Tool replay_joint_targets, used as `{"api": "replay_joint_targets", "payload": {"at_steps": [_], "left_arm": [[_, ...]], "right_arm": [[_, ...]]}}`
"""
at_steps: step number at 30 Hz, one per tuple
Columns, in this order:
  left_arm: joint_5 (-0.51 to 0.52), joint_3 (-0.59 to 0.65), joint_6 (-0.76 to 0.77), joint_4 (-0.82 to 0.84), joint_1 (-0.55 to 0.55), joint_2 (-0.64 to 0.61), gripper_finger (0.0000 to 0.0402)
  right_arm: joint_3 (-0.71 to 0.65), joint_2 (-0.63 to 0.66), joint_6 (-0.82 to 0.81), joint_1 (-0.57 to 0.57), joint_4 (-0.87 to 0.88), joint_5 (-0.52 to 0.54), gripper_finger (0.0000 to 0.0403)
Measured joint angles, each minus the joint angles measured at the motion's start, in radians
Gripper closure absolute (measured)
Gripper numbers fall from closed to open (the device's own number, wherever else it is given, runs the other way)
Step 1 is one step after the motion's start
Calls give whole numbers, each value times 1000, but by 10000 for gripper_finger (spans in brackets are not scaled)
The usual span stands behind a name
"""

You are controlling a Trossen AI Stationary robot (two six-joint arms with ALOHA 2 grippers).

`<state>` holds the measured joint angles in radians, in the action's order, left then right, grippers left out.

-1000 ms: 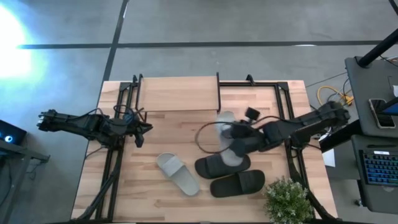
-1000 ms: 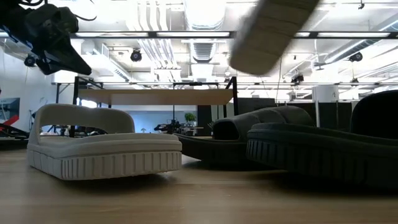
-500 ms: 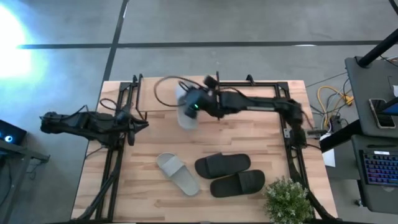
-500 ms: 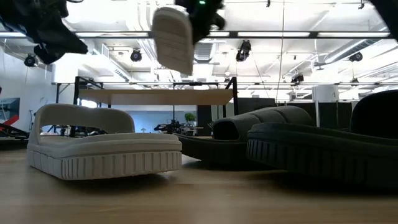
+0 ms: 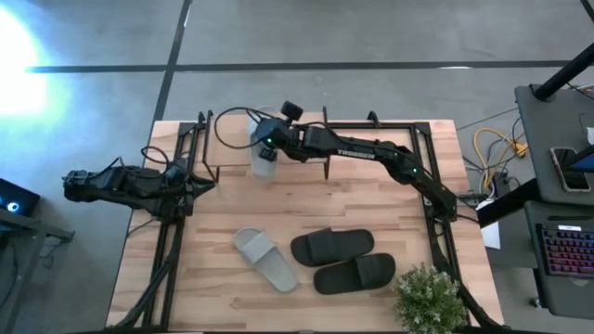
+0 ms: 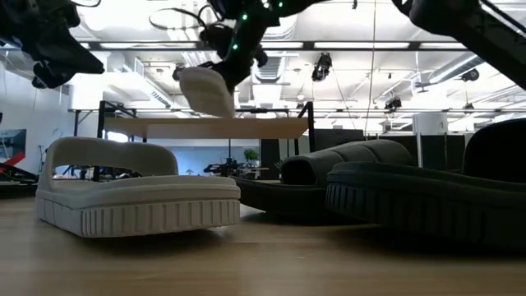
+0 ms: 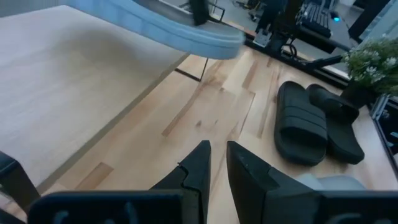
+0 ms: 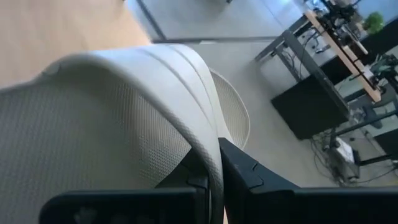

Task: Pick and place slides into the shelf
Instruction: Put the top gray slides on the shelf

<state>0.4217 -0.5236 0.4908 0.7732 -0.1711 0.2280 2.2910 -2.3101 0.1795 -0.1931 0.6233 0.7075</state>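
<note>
My right gripper (image 5: 272,146) reaches across to the shelf (image 5: 297,139) and is shut on one pale grey slide (image 5: 263,153). It holds the slide just over the light wood top board (image 6: 246,127). The other grey slide (image 5: 264,260) lies sole-down on the table near the front. The two black slides (image 5: 332,247) (image 5: 355,273) lie side by side to its right. My left gripper (image 5: 200,182) hovers left of the shelf, touching nothing, with a narrow gap between its fingers (image 7: 200,167). My right gripper pinches the grey slide's wide strap (image 8: 208,127) at its edge between the two fingers (image 8: 242,171). One finger is toward the footbed side and one is outside. The slide (image 6: 205,90) is lifted clear and tilted, hanging just above the shelf's top board.
A potted plant (image 5: 429,297) stands at the table's near right corner. Black frame rails run along both table sides (image 5: 167,250) (image 5: 436,241). Bare wood lies between the shelf and the slides on the table (image 5: 371,199).
My right gripper has carried the grey slide from over the black slides. It swung it toward the far left and brought it close over the shelf's top board, and the slide turned about as it went. My left gripper has drawn back a little toward the table's left edge.
</note>
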Motion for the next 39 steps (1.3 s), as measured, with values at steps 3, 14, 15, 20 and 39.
{"api": "replay_joint_targets", "payload": {"at_steps": [3, 14, 15, 20, 39], "left_arm": [[3, 1, 0, -1, 0, 7, 364], [2, 5, 0, 0, 0, 12, 364], [2, 5, 0, -1, 0, 12, 364], [2, 6, 0, -2, 0, 16, 364], [2, 7, 0, 0, 1, 22, 364]], "right_arm": [[-10, -4, 28, -15, -53, -2, 390], [-25, -62, 42, -36, -235, -61, 354], [-25, -74, 55, -36, -240, -61, 341], [-25, -105, 50, -36, -294, -24, 268], [-4, -102, -51, -7, -157, 49, 209]]}}
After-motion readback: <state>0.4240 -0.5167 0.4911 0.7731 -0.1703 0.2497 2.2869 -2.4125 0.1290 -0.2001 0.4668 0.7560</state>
